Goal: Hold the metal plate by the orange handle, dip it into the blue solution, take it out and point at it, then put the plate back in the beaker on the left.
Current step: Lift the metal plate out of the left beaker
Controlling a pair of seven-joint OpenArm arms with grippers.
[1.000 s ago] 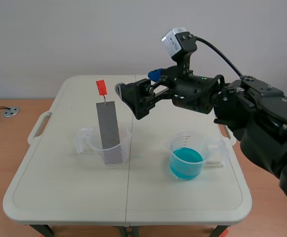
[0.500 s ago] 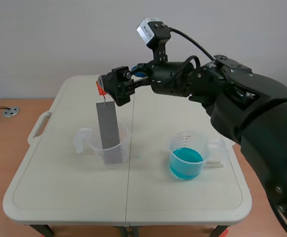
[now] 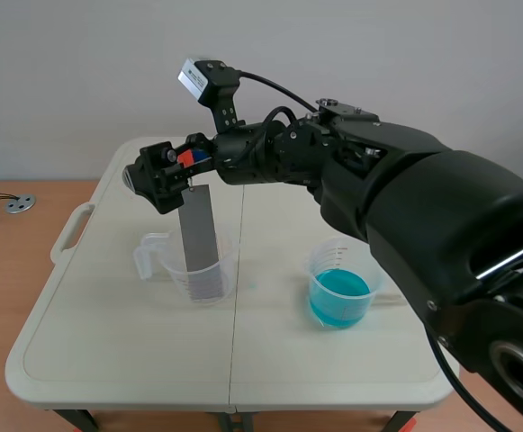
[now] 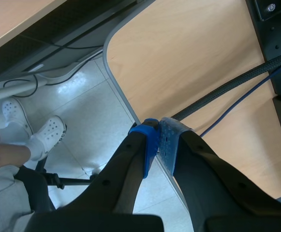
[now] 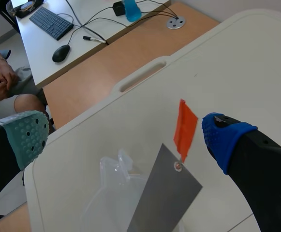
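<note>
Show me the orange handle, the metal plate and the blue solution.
orange handle (image 5: pixel 185 126): right wrist view, middle of the tab.
metal plate (image 3: pixel 197 229): scene view, middle of its grey face.
blue solution (image 3: pixel 339 290): scene view, the liquid's surface.

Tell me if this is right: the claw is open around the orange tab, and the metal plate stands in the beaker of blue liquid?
Not quite. The scene view shows the metal plate standing in the clear beaker on the left, not the beaker of blue liquid. The claw is open around the orange tab.
</note>
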